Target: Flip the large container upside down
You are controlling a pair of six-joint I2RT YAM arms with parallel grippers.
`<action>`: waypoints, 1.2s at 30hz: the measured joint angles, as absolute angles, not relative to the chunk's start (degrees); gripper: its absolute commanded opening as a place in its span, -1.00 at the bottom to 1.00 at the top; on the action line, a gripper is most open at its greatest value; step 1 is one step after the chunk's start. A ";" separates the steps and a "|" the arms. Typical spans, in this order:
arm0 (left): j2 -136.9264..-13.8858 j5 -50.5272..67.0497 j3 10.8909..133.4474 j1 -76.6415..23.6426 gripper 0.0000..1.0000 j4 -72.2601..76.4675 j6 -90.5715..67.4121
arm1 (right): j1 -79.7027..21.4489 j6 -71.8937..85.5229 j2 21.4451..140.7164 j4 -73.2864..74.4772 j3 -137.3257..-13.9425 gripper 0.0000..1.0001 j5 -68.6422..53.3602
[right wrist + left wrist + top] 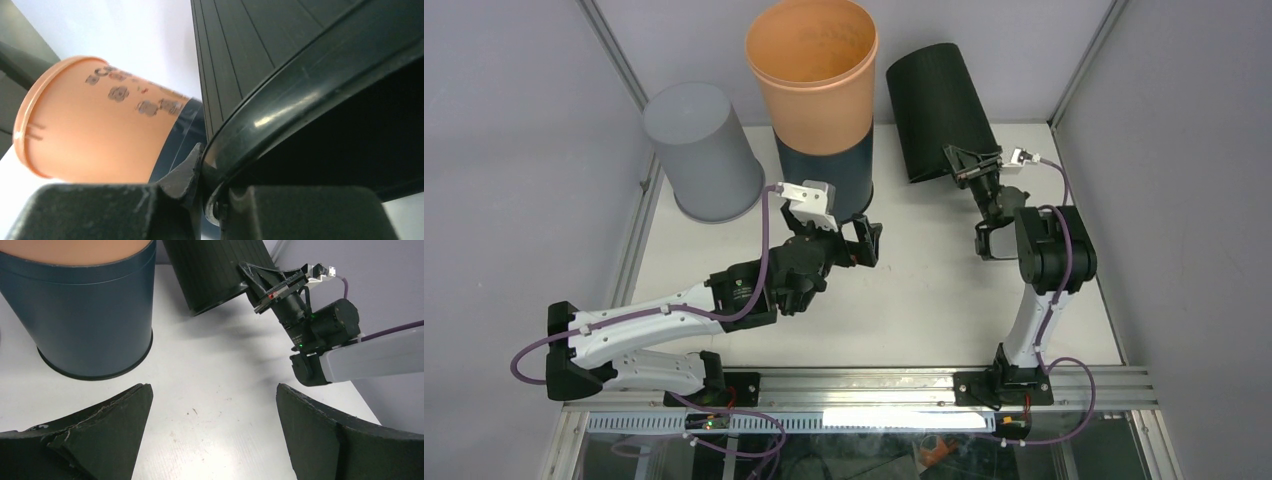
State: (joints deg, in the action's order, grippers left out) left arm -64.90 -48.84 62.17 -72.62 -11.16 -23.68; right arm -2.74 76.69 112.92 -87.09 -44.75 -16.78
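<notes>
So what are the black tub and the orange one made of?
Black tub: probably moulded plastic. It has fine vertical ribs down a matte wall and a smooth rim that catches a glossy highlight. Orange tub: likely thin plastic too, with an even satin colour, a rolled lip and printed marks on its side. Looks alone can't confirm either.

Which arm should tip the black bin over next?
Right. The right gripper is pinching the rim of the tilted black bin. The left gripper is open and holds nothing, beside the blue tub.
</notes>
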 measured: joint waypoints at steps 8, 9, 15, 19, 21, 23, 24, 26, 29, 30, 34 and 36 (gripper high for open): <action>-66.24 -46.98 62.63 -72.25 0.98 -11.60 -23.68 | -3.86 75.31 105.91 -87.18 -33.74 -1.00 -20.67; -66.41 -46.63 62.63 -72.27 0.97 -11.60 -23.70 | -3.86 75.24 105.30 -87.20 -32.58 -1.00 -20.58; -66.76 -45.71 62.63 -72.25 0.97 -11.73 -24.49 | -3.86 75.50 102.67 -87.44 -25.56 -1.00 -18.33; -67.33 -44.82 62.63 -72.27 0.98 -11.66 -24.73 | -3.86 75.59 101.45 -87.48 -23.05 -0.70 -17.12; -68.01 -44.45 62.63 -72.25 0.97 -11.75 -24.73 | -3.84 75.92 101.01 -87.53 -22.13 -0.51 -16.60; -68.58 -44.21 62.63 -72.25 0.98 -11.88 -24.73 | -3.75 76.69 100.53 -87.53 -20.34 -0.40 -16.05; -68.73 -44.10 62.63 -72.27 0.98 -12.01 -24.73 | -3.77 77.01 100.36 -87.53 -18.85 -0.34 -15.94; -68.99 -43.66 62.63 -72.25 0.98 -12.01 -24.75 | -3.73 77.19 100.40 -87.50 -16.05 -0.18 -15.77; -69.06 -43.33 62.63 -72.27 0.97 -12.03 -24.75 | -3.57 77.45 101.71 -87.18 -12.10 -0.07 -15.46; -69.06 -43.31 62.63 -72.27 0.97 -12.01 -24.75 | -3.38 77.52 102.74 -87.05 -11.00 -0.01 -15.05; -69.06 -43.29 62.63 -72.27 0.98 -12.01 -24.75 | -2.22 77.95 104.44 -86.54 -8.25 0.32 -13.61; -69.08 -43.31 62.63 -72.25 0.97 -12.01 -24.75 | -1.74 78.24 104.44 -86.72 -7.99 0.40 -13.32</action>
State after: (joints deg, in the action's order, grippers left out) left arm -69.08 -43.31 62.63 -72.25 -12.01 -24.75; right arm -1.74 78.24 104.44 -86.72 -7.99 -13.32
